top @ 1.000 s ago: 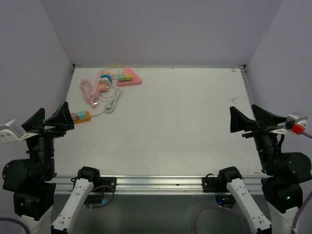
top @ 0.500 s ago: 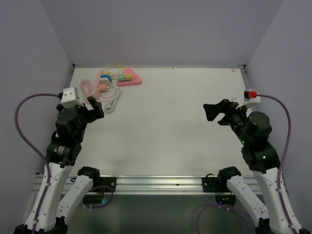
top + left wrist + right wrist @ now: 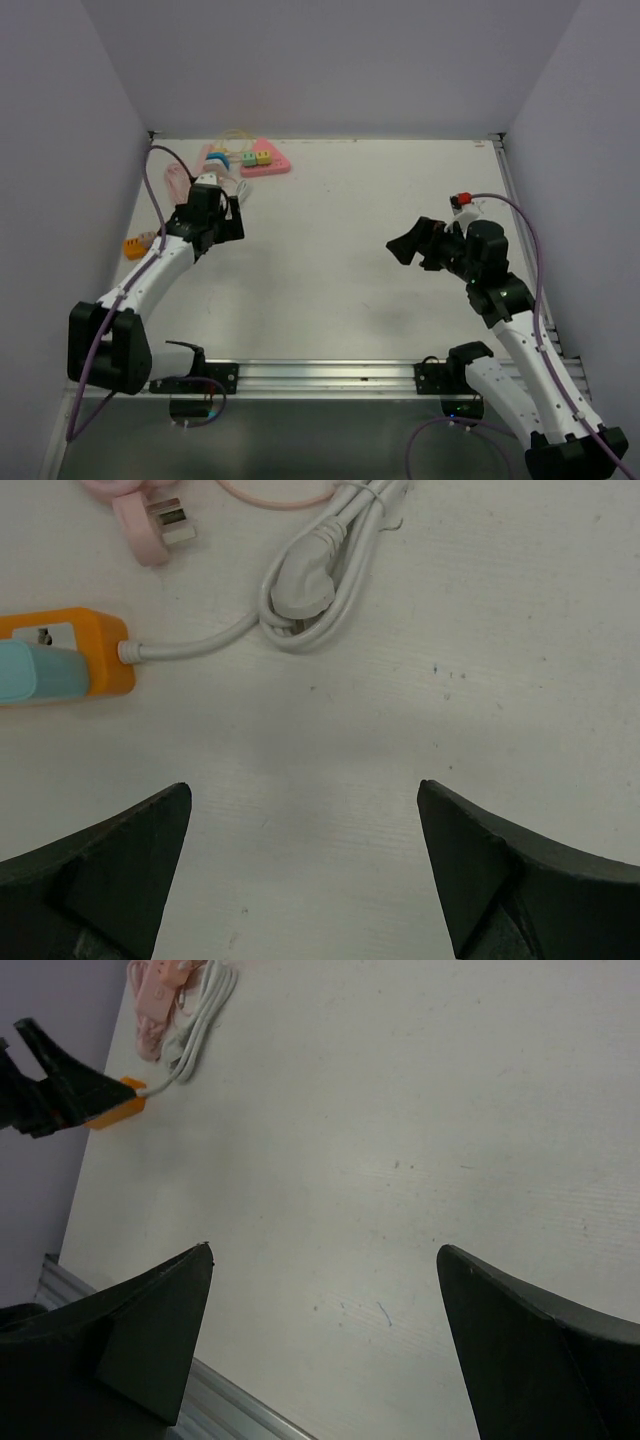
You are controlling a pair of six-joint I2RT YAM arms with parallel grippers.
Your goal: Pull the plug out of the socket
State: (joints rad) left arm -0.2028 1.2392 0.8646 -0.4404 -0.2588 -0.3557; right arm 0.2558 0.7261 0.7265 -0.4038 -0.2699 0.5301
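Observation:
An orange socket block (image 3: 90, 652) lies on the white table with a light blue plug (image 3: 35, 675) pushed in near its right end and a white cable running off its right end. It also shows in the top view (image 3: 138, 244) and in the right wrist view (image 3: 112, 1106). My left gripper (image 3: 303, 786) is open and empty, hovering over bare table just right of and nearer than the block. In the top view my left gripper (image 3: 208, 230) sits right of the block. My right gripper (image 3: 412, 243) is open and empty over the table's right middle.
A coiled white cable (image 3: 320, 580) and a pink plug (image 3: 150, 530) lie just beyond the orange block. A pink triangular socket (image 3: 262, 160) with coloured plugs and a pink cable (image 3: 180, 182) sit at the back left. Purple walls close in the table.
Both arms have unfolded from their rest pose at the near edge. My left gripper has reached out to the back left by the cables. My right gripper has swung in toward the table's middle.

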